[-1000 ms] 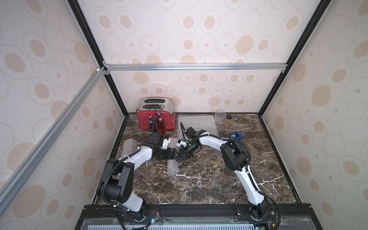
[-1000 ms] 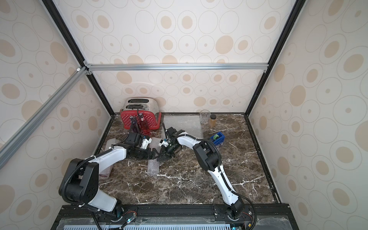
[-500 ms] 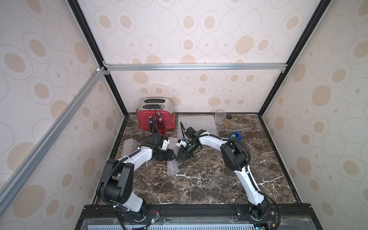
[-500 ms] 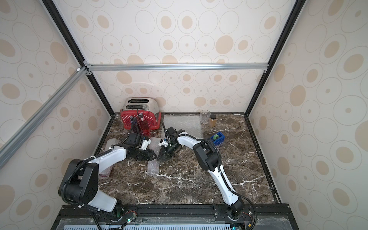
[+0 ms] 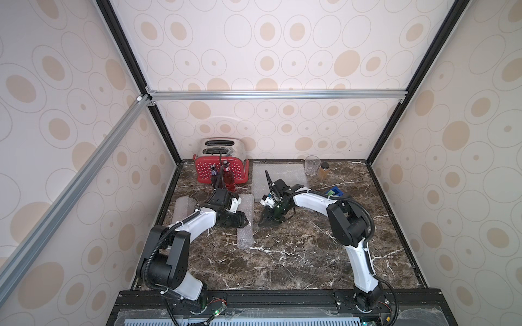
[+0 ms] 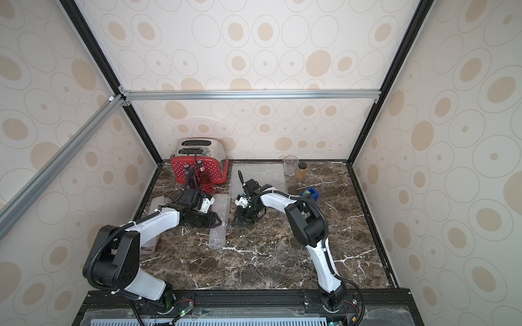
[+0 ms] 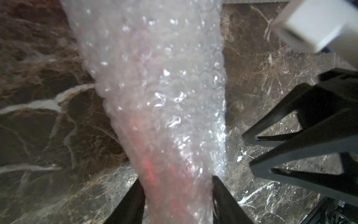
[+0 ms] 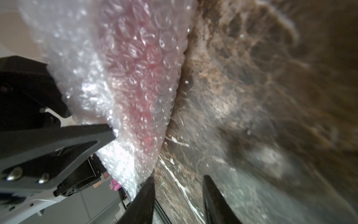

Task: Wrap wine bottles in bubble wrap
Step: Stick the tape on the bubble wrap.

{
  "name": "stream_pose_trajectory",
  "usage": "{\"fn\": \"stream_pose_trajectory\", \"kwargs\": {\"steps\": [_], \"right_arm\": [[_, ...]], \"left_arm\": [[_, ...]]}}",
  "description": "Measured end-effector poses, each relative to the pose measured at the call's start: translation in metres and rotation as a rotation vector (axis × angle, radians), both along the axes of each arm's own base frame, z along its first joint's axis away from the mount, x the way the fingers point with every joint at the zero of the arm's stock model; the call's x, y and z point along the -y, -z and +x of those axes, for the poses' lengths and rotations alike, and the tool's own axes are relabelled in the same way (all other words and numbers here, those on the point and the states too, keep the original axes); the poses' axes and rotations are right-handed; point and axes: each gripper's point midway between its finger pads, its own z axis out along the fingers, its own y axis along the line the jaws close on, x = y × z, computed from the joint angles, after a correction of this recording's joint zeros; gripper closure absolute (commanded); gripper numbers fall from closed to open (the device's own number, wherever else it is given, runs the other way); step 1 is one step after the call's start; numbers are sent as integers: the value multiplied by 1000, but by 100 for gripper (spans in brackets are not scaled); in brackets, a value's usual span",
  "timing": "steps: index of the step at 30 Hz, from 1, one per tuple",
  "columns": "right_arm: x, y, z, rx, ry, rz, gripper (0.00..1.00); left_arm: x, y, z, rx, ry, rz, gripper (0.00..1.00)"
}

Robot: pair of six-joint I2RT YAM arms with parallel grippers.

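Dark marble worktop [image 5: 296,254], spotted-wall booth. Mid-worktop, wrapped wine bottle [image 5: 245,238], red, lying flat; left end effector [image 7: 177,186] part open around it. Just beside, right end effector [image 8: 178,186], jaws apart, empty. Upright before red toaster [image 5: 240,169]: purple wine bottle [image 5: 213,177] and red wine bottle [image 5: 228,179].

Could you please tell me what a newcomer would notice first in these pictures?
First, the bubble-wrapped bottle lying mid-table, red showing through the wrap, with the left gripper part open around it and the right gripper open beside it. Next, a purple bottle and a red bottle standing unwrapped at the back left before the toaster.
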Motion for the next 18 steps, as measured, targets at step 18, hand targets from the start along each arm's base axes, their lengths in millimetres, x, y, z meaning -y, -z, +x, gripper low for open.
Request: {"fn": "stream_pose_trajectory", "kwargs": {"steps": [18], "right_arm": [[-45, 14, -7, 274, 46, 19, 100]], "left_arm": [[3, 1, 0, 2, 8, 0, 47]]}}
